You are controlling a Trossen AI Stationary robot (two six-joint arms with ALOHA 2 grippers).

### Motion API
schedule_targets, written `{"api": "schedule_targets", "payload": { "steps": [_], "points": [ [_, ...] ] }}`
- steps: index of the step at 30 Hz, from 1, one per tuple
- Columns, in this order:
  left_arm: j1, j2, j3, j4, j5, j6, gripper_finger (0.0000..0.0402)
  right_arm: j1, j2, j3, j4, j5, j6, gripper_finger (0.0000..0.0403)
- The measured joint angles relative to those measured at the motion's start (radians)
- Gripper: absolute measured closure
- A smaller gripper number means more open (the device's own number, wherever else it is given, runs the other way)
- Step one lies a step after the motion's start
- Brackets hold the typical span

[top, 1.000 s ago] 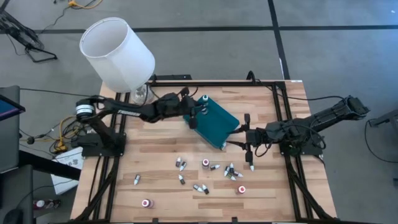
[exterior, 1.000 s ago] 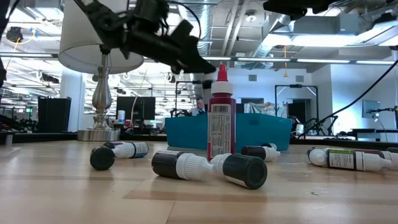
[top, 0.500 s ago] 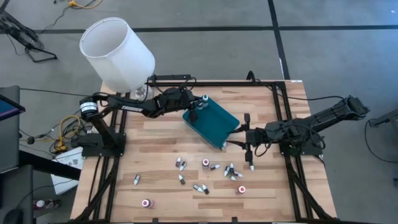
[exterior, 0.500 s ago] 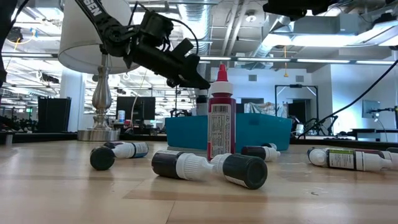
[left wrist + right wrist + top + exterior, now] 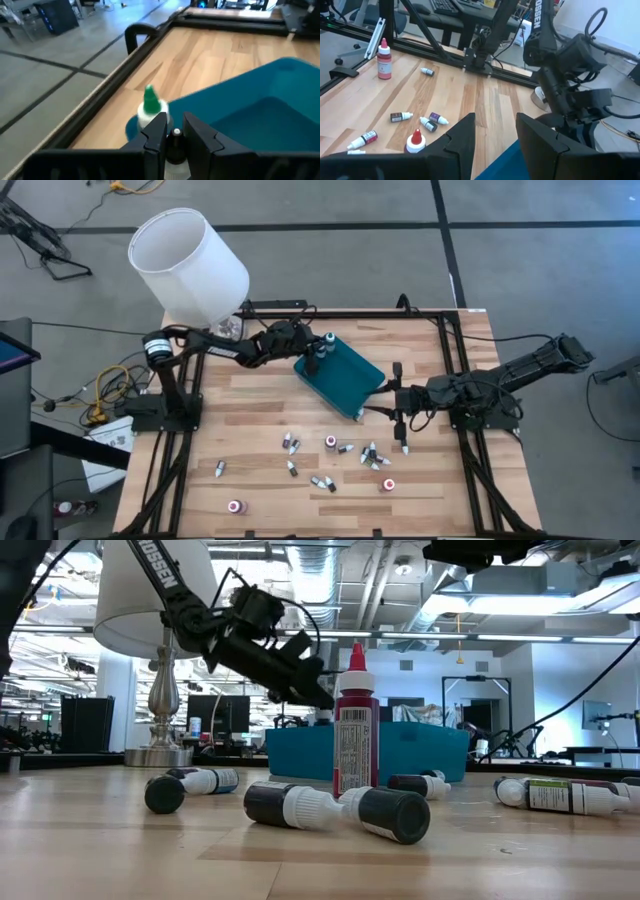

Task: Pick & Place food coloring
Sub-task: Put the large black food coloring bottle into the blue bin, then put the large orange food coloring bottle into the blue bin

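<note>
The teal tray [image 5: 347, 380] lies at mid-table. My left gripper [image 5: 313, 355] [image 5: 175, 145] hangs over the tray's far-left corner, shut on the black nozzle cap of a food coloring bottle [image 5: 176, 134] with a white collar. A green-capped bottle [image 5: 150, 106] [image 5: 328, 339] stands upright just beyond it at that corner. Several more bottles [image 5: 345, 455] lie scattered on the near half of the table. One red bottle [image 5: 356, 730] stands upright in the low view. My right gripper [image 5: 400, 408] [image 5: 495, 140] waits open by the tray's right corner. My left gripper pinches the bottle's black cap between its two fingers [image 5: 156, 131], just under the whitish tip [image 5: 176, 132]. It comes slanting down from the table's left. The bottle stands roughly upright in the hold; the fingers hide its lower end and whether it rests in the tray.
A lamp with a white shade [image 5: 190, 265] stands at the far-left corner beside the left arm. A black frame [image 5: 455, 370] rims the table. Bare wood lies left of the tray [image 5: 250, 395] and along the near edge.
My left gripper has come down toward the tray's far-left corner and shifted a little toward the far edge, still shut on the bottle. The scattered bottles and my right arm have stayed put.
</note>
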Motion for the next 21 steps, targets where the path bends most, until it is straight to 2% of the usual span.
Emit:
{"api": "schedule_targets", "payload": {
  "steps": [9,21],
  "points": [
    [0.003,0.008,0.000,0.020,-0.004,0.003,0.0356,-0.004,0.000,0.000,-0.002,0.000,0.000,0.0269],
    [0.003,0.008,0.000,0.018,-0.018,0.004,0.0306,-0.005,0.000,0.000,-0.002,-0.004,0.008,0.0269]
  ]
}}
